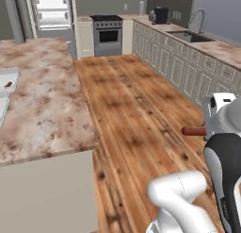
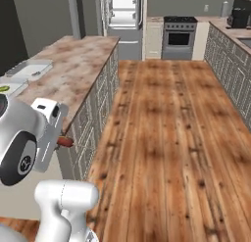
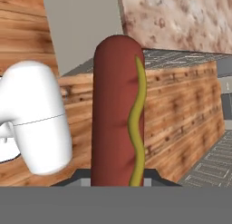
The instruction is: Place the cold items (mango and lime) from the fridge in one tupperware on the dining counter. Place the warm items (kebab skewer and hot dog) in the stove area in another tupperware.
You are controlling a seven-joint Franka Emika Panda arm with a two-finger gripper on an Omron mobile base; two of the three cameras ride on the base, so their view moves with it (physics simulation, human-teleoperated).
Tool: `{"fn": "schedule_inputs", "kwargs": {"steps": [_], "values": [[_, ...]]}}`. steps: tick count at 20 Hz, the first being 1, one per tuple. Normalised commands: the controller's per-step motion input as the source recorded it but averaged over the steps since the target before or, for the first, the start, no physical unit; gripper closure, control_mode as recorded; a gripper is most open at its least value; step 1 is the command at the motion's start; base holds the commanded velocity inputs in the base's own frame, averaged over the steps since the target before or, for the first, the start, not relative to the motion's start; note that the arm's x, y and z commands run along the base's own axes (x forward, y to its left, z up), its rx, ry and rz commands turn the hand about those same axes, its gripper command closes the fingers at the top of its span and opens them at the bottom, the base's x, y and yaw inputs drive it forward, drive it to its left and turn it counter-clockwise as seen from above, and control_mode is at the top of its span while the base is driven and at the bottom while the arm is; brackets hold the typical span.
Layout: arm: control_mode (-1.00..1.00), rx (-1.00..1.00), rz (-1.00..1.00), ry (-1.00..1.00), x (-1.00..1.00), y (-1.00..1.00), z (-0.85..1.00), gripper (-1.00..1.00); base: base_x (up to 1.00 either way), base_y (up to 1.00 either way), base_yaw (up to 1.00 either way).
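The hot dog [image 3: 118,114], brown-red with a wavy mustard line, stands straight out of the hand [image 3: 118,180], which is clamped on its near end; its tip [image 1: 194,131] pokes out sideways above the wooden floor [image 1: 136,114]. The marbled tabletop [image 1: 42,100] of the dining counter carries the pale tupperware [image 2: 28,68], well apart from the hand. Fridge [image 2: 123,11] and stove [image 2: 179,35] stand at the far wall

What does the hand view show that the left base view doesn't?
Hand view alone: the mustard line running along the hot dog, which stands in the middle of the frame.

Left base view alone: the stove, the fridge, the sink, and a tupperware at the dining counter's left edge.

Both: the hot dog in the shut claw, wooden floor, marbled countertop.
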Motion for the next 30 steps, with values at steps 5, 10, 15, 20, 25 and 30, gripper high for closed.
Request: {"fn": "schedule_inputs", "kwargs": {"steps": [5,10,15,20,25,30], "values": [[1.00,0.00,0.00,0.00,0.00,0.00,0.00,1.00,-0.73,1.00,0.00],[1.00,0.00,0.00,0.00,0.00,0.00,0.00,1.00,-0.39,1.00,-0.04],[1.00,0.00,0.00,0.00,0.00,0.00,0.00,1.00,-0.04,1.00,-0.16],[1.00,0.00,0.00,0.00,0.00,0.00,0.00,1.00,-0.09,1.00,-0.27],[1.00,0.00,0.00,0.00,0.00,0.00,0.00,1.00,-0.06,1.00,-0.38],[1.00,0.00,0.00,0.00,0.00,0.00,0.00,1.00,-0.01,1.00,-0.45]]}}
